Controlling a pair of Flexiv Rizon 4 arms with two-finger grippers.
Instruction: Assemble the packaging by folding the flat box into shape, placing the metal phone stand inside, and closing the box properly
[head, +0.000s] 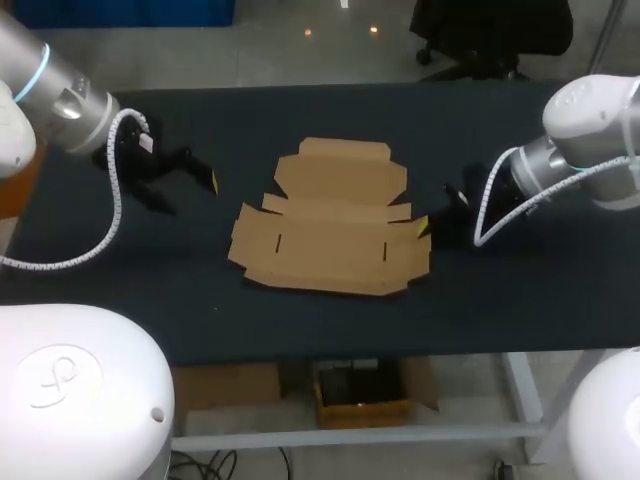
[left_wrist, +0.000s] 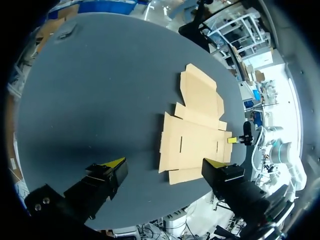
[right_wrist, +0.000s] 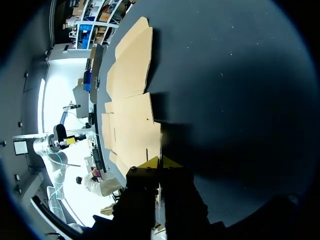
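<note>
Mid counter (head: 200, 290): flat box (head: 325, 235), fully unfolded, no wall raised yet. Long axis left-to-right across the head view, lid panel toward the far edge, slotted base panel toward the near edge. Roughly square to the counter edges.

At its right end: right claw (head: 425, 228), low to the surface, lined up along that long axis. Narrow, with yellow tips close together on either side of the right flap's edge. Reads as a pinch on the cardboard, though full contact is hard to confirm from the right wrist view. Looks slightly lifted there, with shadow under the flap.

Off its left end: left claw (head: 188, 190), spread wide, holding nothing, well apart from the left flap, above bare counter. Faces the box, with the cardboard off to the right, mostly ahead of the right fingertip, in the left wrist view.

Nearer arm: right, at the work now. For the left: a run rightward along the same axis before any reach on the opposite flap. Probably the first side-wall fold, very early in the task. No sign of the metal phone stand in any view.
</note>
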